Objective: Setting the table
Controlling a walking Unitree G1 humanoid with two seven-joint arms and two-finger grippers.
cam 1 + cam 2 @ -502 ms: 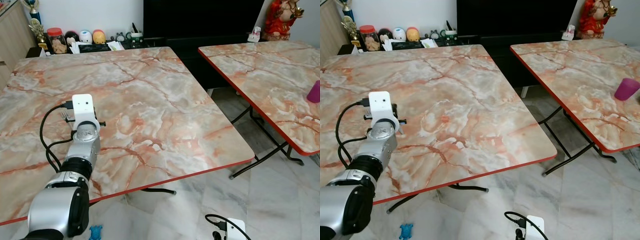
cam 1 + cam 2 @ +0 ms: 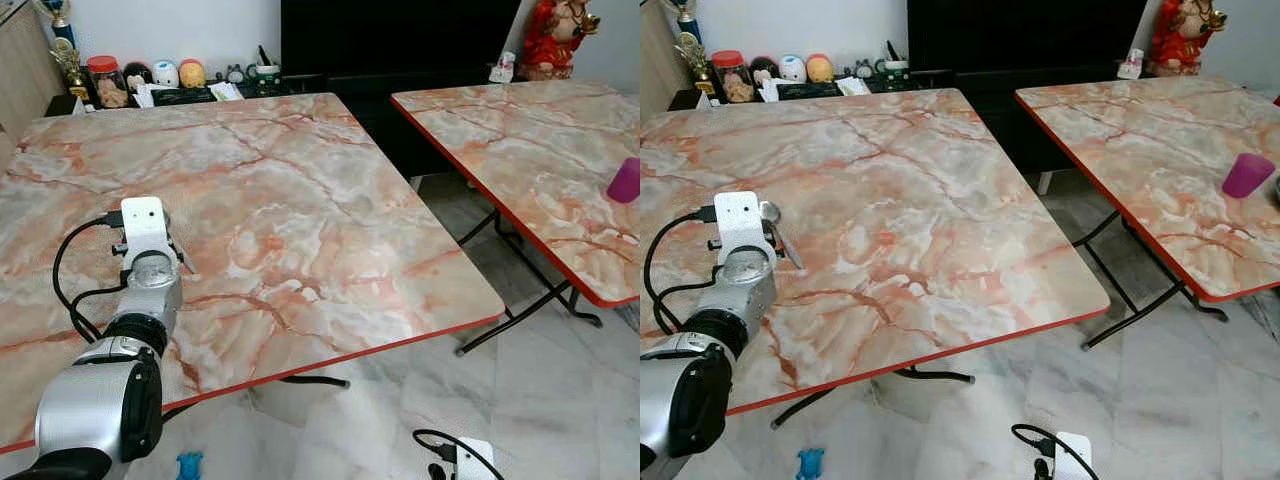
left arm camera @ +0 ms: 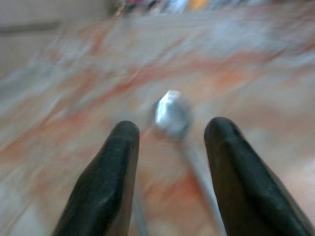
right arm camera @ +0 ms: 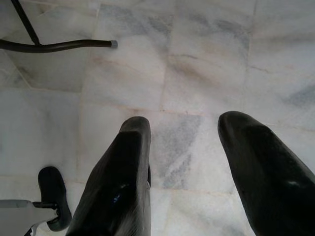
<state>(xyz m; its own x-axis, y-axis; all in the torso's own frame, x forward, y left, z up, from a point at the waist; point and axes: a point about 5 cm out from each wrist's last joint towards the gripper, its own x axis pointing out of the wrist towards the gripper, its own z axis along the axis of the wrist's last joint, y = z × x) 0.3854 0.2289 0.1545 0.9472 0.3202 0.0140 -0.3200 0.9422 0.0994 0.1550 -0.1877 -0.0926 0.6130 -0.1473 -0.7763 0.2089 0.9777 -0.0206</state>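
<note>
Spoon (image 2: 771, 214): lying on the near marble table (image 2: 900, 190), bowl just past the left gripper (image 3: 170, 135), handle running back below its right-hand finger.
Left gripper: fingers spread, low over the tabletop, not pinching.
Right gripper (image 4: 184, 135): spread, hanging over the tiled floor (image 4: 197, 59).
Purple cup (image 2: 1247, 175): on the second table (image 2: 1140, 130), well apart.

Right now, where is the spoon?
The spoon lies on the near marble table, at its left side, below the left gripper's open fingers.
</note>
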